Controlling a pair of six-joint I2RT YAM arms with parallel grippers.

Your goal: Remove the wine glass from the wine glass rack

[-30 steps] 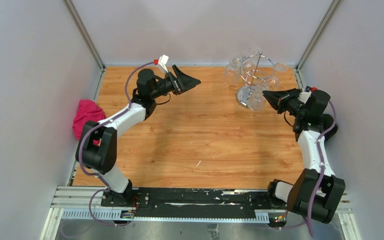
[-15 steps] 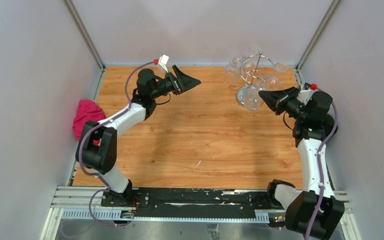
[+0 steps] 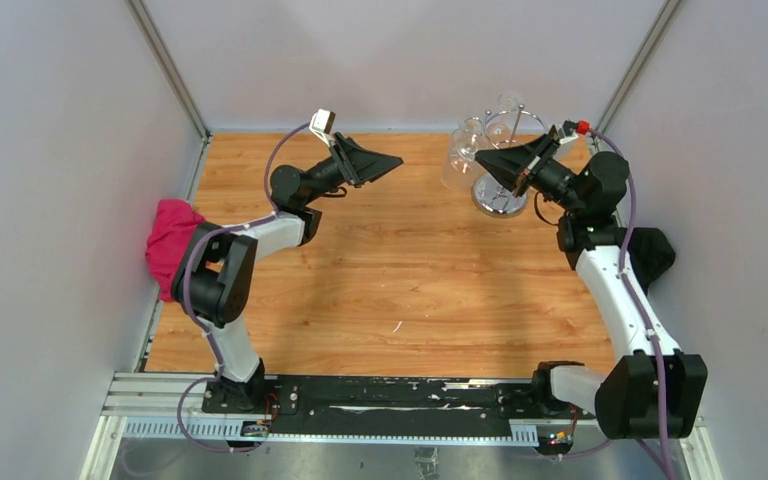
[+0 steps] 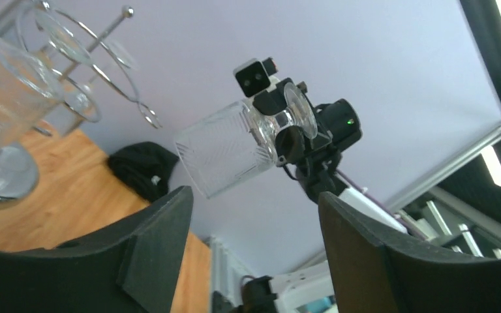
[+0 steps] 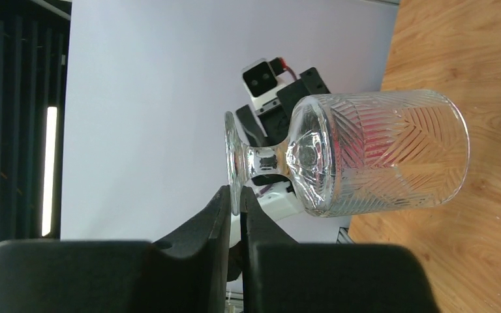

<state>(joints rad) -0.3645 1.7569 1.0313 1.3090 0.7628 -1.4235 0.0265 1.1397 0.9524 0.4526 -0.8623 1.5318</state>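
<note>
Glass: the glass (image 5: 365, 153) is off the hooks and hangs in the air on its side, just left of the rack (image 3: 500, 198) in the top view. Its bowl points across the desk (image 3: 390, 280).
Grip: the right pincer (image 5: 235, 195) is closed on the thin rim of the foot only. It touches neither stem nor bowl.
Main risk: I judge this hold weak. The heavy bowl sticks out sideways from a narrow pinch on smooth glass, so any quick wrist turn could make it pivot or slip out.
Result: a drop from here lands on bare wood, and I expect a chip or a break.
Rack risk: other glasses (image 4: 6, 98) hang on the wire close behind. If I swing the arm back or turn too wide, the bowl could strike them or snag a hook and tip the rack.
Left pincer: the left pincer (image 4: 254, 195) is wide open, holds nothing, and faces the glass from well apart. If I bring it in for a handover, a misjudged approach could knock the bowl out of the grip.
Set-down: laid sideways, the glass could roll, so I want it upright first.
Cloth: the pink cloth (image 3: 170, 240) at the left edge is no hazard.
</note>
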